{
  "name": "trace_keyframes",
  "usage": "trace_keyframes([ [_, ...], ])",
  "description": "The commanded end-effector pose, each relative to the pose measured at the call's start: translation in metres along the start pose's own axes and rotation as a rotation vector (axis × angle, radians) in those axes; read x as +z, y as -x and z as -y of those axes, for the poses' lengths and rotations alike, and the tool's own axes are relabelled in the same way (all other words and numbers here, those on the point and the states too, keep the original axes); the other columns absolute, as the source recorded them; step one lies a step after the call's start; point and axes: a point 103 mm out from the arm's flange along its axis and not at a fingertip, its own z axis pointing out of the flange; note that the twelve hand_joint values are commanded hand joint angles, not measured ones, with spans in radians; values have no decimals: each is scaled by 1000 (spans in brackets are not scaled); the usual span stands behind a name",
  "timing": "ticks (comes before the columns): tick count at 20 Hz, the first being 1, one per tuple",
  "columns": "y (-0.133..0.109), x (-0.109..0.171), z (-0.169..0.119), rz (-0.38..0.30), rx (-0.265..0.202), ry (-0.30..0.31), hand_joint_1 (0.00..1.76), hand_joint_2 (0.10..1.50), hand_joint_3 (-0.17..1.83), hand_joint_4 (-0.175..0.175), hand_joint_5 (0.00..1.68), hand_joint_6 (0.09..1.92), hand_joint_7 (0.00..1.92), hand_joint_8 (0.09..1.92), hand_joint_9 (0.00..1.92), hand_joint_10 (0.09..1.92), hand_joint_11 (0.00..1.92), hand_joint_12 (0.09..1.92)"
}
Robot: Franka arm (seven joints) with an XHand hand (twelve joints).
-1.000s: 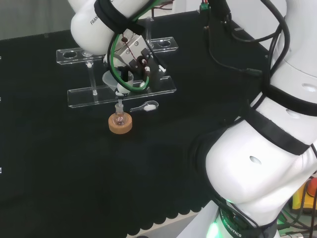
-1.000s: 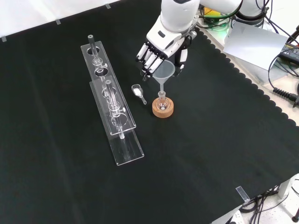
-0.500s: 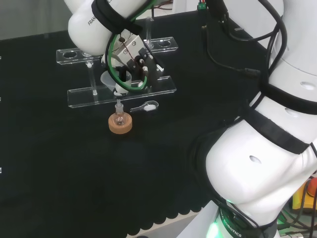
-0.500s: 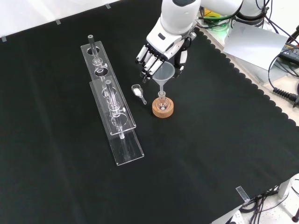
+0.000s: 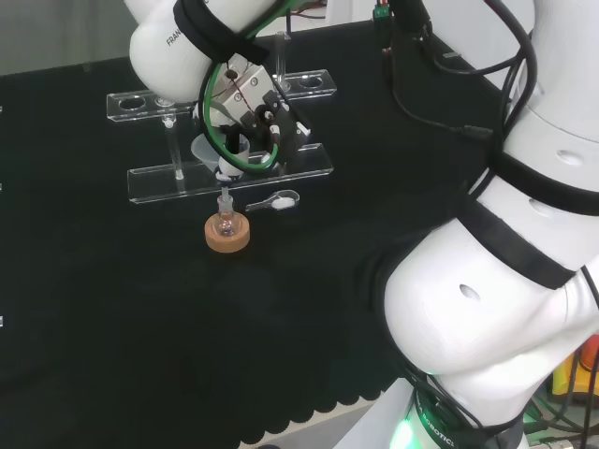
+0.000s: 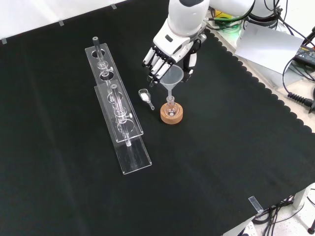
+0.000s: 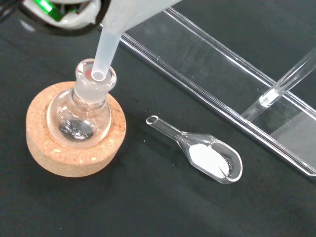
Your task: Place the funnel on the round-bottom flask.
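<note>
You get even, bright overhead light; the black cloth tabletop (image 6: 221,162) swallows shadows almost entirely. Small glints mark the clear acrylic rack (image 6: 118,118) and the glass scoop holding white powder (image 7: 210,158). In the wrist view, the translucent white plastic funnel (image 7: 111,37) blurs toward its upper end, while the cork ring stand (image 7: 74,153) stays sharp.

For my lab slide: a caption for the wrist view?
Funnel stem tip at the round-bottom flask mouth; flask sits on a cork ring.
</note>
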Motion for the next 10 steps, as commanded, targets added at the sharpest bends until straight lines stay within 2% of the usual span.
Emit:
trace_keyframes([
  [1, -4, 14, -5, 11, -2, -31, 1004, 701, 690, -72, 650, 848, 619, 804, 1069, 624, 708, 1120],
  [7, -2, 17, -6, 5, -9, -31, 1004, 701, 690, -71, 648, 848, 617, 804, 1066, 623, 708, 1121],
  [10, -4, 21, -10, 8, -29, -31, 1004, 701, 690, -71, 647, 848, 616, 804, 1065, 623, 707, 1121],
])
